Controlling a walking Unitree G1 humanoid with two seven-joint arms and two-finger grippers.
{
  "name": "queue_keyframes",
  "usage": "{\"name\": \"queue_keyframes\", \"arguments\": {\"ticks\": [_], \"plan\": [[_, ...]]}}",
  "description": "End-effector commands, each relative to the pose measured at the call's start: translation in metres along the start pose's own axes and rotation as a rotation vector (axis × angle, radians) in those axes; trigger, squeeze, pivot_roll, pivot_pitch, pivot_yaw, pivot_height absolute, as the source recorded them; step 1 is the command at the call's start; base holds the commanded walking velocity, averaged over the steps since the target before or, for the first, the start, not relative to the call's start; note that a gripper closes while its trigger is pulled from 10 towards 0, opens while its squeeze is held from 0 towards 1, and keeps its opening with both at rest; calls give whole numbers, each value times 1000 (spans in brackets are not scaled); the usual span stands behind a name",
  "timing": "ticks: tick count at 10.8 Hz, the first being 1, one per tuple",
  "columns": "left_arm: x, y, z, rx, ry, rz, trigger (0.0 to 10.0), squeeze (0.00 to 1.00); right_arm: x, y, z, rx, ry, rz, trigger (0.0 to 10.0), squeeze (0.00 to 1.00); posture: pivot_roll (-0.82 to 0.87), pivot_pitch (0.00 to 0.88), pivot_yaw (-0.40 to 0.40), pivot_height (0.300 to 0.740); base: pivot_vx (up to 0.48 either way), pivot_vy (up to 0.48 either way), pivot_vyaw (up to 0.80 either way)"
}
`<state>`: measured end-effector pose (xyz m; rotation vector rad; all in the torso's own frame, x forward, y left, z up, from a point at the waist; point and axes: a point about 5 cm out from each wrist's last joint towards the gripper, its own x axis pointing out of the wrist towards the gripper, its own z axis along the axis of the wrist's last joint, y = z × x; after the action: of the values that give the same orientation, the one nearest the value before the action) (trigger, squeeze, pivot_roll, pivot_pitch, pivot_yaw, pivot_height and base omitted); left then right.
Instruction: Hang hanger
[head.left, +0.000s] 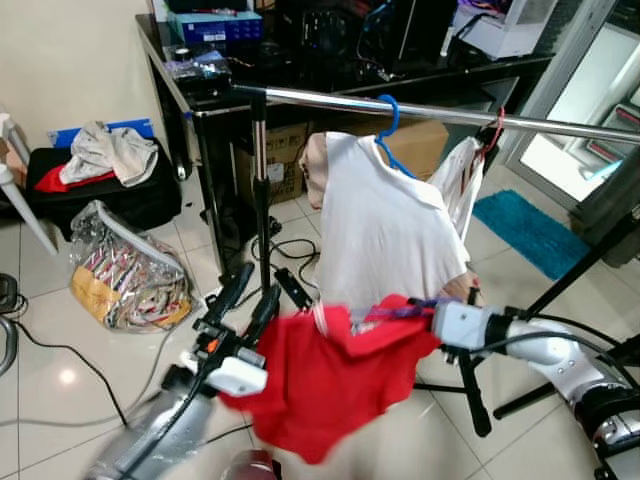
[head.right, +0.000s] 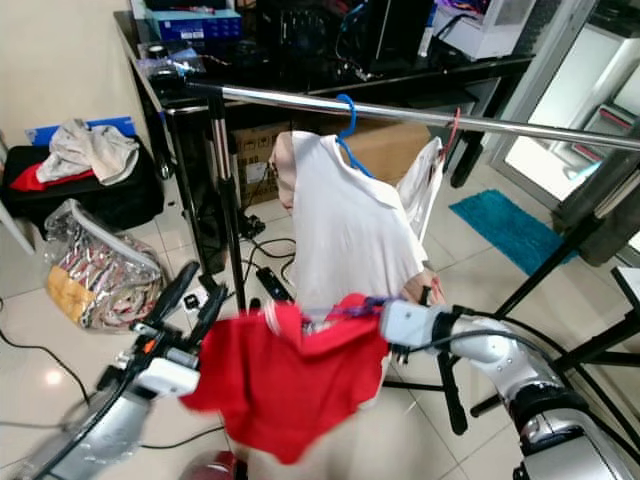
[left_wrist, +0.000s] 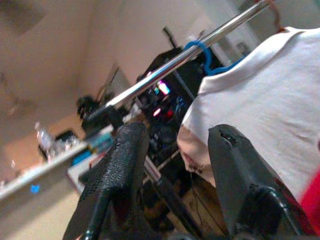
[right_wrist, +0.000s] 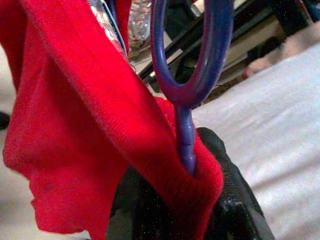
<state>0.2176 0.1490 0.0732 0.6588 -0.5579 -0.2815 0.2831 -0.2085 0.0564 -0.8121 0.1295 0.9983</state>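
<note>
My right claw is clamped on the neck of the purple hanger, with the red shirt bunched around my fingers and draped off the hanger. The shirt hangs low in front of me, between my two arms and below the rail. My left claw is up beside the shirt's left edge, its two black fingers spread wide with nothing between them.

Just behind the red shirt a white shirt hangs on a blue hanger hooked over the silver rail. Another pale garment hangs to its right on a red hanger. The rail's upright post stands to the left, with cables on the tiled floor at its foot.

Further left, a clear plastic bag lies on the floor, and past it a black case is piled with clothes. At the back, a dark worktop carries boxes and equipment, cardboard boxes sit under it, and a blue mat lies off to the right.
</note>
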Motion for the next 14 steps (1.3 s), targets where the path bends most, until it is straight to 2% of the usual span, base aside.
{"name": "queue_keyframes", "arguments": {"ticks": [1,3,4,5,6,7,9,11,14], "plan": [[2,3,-2,-26,45,41,10000,0,-3,-8,1,47,-24,-54,0,0,272,7,-57,740,0,0,0],[2,3,-2,-26,45,41,10000,0,-3,-8,1,47,-24,-54,0,0,272,7,-57,740,0,0,0],[4,-9,0,-198,149,121,10000,0,7,2,10,274,-151,-143,10000,0,261,11,-55,740,0,0,0],[4,-14,2,-255,172,130,10000,0,11,3,16,421,-241,-211,10000,0,255,14,-50,740,0,0,0],[5,-14,2,-257,175,129,10000,0,11,-1,18,465,-265,-242,10000,0,252,15,-48,740,0,0,0],[8,-14,5,-255,167,110,10000,0,12,-11,25,562,-330,-311,10000,0,246,21,-45,740,0,0,0],[11,-14,6,-282,186,103,10000,0,13,-18,37,638,-386,-356,10000,0,240,25,-44,740,0,0,0],[12,-16,6,-321,220,141,10000,0,13,-17,40,646,-372,-433,10000,0,235,31,-51,740,0,0,0],[16,-15,5,-361,267,217,10000,0,4,3,49,743,-399,-581,10000,0,235,37,-59,740,0,0,0]]}}
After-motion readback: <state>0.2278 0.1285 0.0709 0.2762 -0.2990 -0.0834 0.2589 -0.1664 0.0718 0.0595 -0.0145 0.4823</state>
